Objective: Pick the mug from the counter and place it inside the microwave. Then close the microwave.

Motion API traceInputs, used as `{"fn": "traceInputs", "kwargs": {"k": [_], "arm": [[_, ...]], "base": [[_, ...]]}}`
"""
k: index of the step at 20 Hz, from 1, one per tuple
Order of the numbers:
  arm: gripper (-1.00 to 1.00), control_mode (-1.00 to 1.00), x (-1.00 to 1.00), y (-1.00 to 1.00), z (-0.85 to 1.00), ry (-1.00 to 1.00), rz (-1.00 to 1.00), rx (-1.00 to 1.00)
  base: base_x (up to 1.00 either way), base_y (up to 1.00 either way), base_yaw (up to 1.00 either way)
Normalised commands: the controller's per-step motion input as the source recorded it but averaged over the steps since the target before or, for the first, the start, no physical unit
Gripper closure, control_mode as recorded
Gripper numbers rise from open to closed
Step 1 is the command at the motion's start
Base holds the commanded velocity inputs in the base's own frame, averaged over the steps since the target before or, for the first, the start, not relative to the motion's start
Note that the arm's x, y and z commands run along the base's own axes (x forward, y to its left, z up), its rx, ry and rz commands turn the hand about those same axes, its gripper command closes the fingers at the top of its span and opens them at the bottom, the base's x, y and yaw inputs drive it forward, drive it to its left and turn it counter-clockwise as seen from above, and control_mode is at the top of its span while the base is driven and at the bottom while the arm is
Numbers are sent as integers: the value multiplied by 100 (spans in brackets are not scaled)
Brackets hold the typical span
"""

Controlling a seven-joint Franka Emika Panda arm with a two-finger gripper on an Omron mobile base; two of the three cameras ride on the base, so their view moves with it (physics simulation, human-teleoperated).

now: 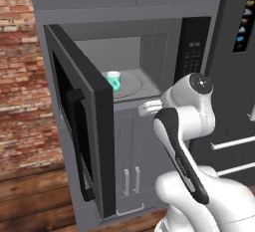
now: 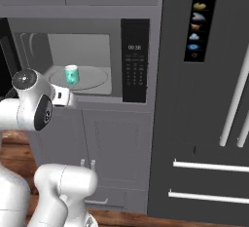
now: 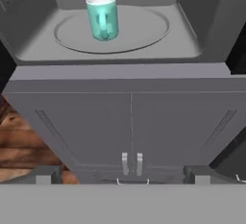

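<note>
Flat, even rendered light all round — no harsh glare, shadows barely there. Inside the microwave [image 1: 149, 71] it's a bit dimmer toward the back wall. Everything's slightly soft and low-res, edges jaggy — no obvious lens warping.

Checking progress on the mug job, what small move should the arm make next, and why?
Probably back away from the microwave first, before going round the open door to push it shut: the mug already stands upright on the turntable inside the microwave, and the gripper is outside, holding nothing.
</note>
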Motion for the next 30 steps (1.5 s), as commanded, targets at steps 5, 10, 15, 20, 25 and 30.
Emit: {"fn": "traceInputs", "kwargs": {"k": [5, 10, 15, 20, 25, 30], "arm": [[-100, -100, -64, -3, 34, 0, -4, 0], [-100, -100, -63, -7, 29, -4, -6, 0], [-100, -100, -54, -10, 27, -4, -5, 0], [-100, -100, -48, -3, 31, -6, -5, 0], [-100, -100, -49, -1, 20, -14, -5, 0], [-100, -100, -54, 0, 5, -27, -3, 0]], "base": [[0, 0, 0], [0, 0, 0], [0, 0, 0], [0, 0, 0], [0, 0, 0], [0, 0, 0]]}}
